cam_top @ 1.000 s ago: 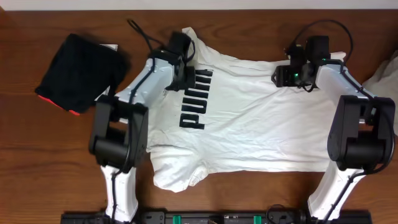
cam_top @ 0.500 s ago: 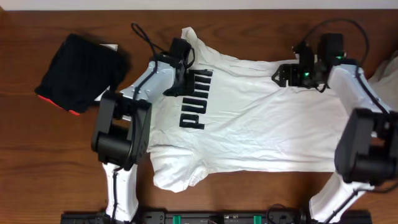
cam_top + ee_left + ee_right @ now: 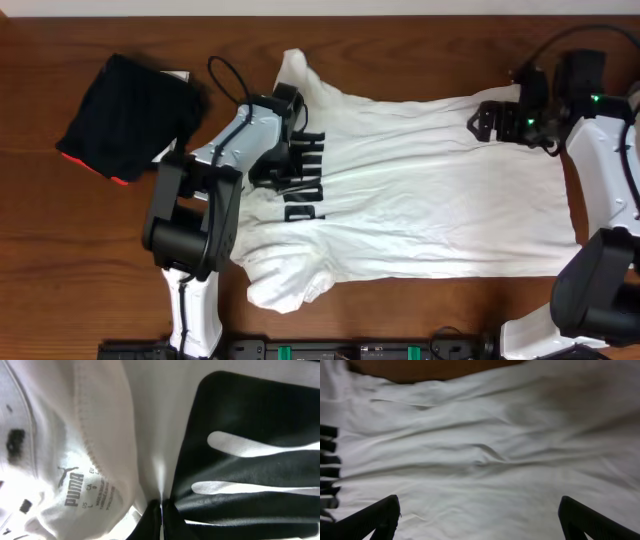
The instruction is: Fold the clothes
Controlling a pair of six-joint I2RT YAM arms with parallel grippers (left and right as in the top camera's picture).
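T-shirt point(image 3: 420, 200) spread across table point(image 3: 400, 305) centre. L hand point(image 3: 161, 510) pinched shut on fabric nr lettering point(image 3: 305, 180); R hand point(image 3: 487, 122) wide open, holding nothing. Risk: one-sided pull bunches cloth, fold skews.

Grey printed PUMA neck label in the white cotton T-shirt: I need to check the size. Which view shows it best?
Left wrist: the grey printed PUMA neck label sits close, logo readable. Overhead does not show it; right wrist shows only plain white cotton T-shirt fabric.
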